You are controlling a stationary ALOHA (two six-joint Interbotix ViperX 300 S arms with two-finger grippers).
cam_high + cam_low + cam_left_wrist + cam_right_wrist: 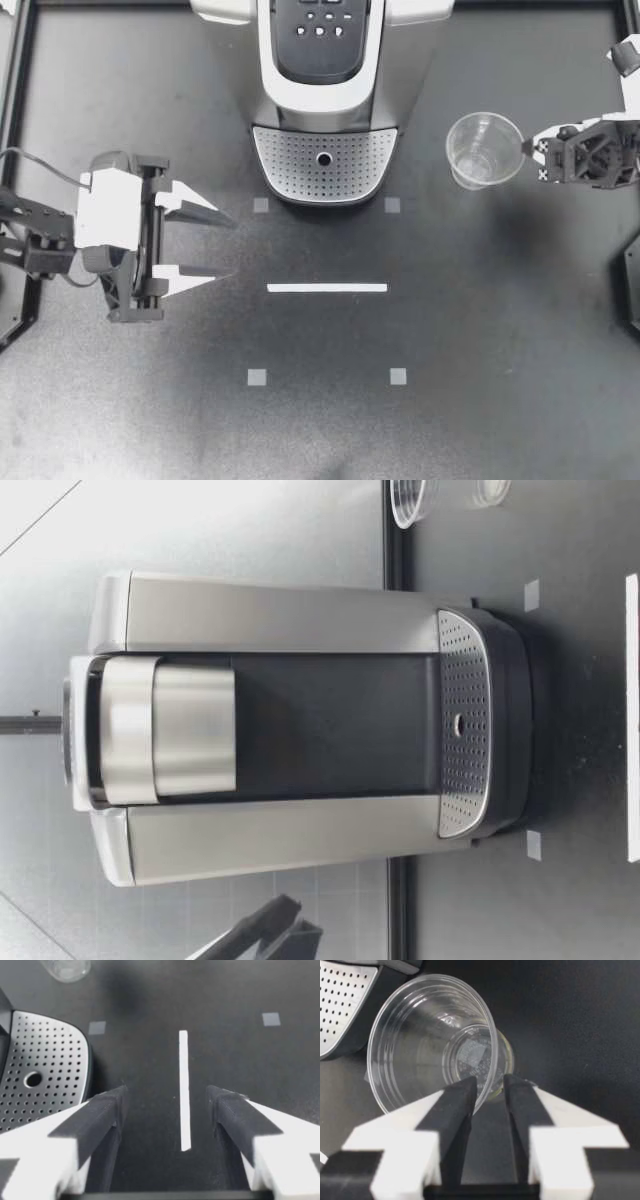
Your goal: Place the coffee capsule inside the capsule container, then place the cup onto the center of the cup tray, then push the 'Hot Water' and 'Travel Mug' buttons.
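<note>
A clear plastic cup (484, 150) stands upright on the table to the right of the coffee machine (322, 60). My right gripper (524, 150) is at the cup's right rim. In the right wrist view this gripper (490, 1085) is open and straddles the cup (430, 1040) wall, one finger inside the rim and one outside. The perforated cup tray (323, 160) holds nothing. My left gripper (233, 247) hovers open and holds nothing, left of the tray. The machine's buttons (320, 25) face up. No capsule shows.
A white tape line (327, 288) and small grey square markers (257, 377) lie on the black table in front of the machine. The left wrist view shows the tray (45, 1070) beside the left gripper (167, 1095) and the tape line (184, 1090) between its fingers.
</note>
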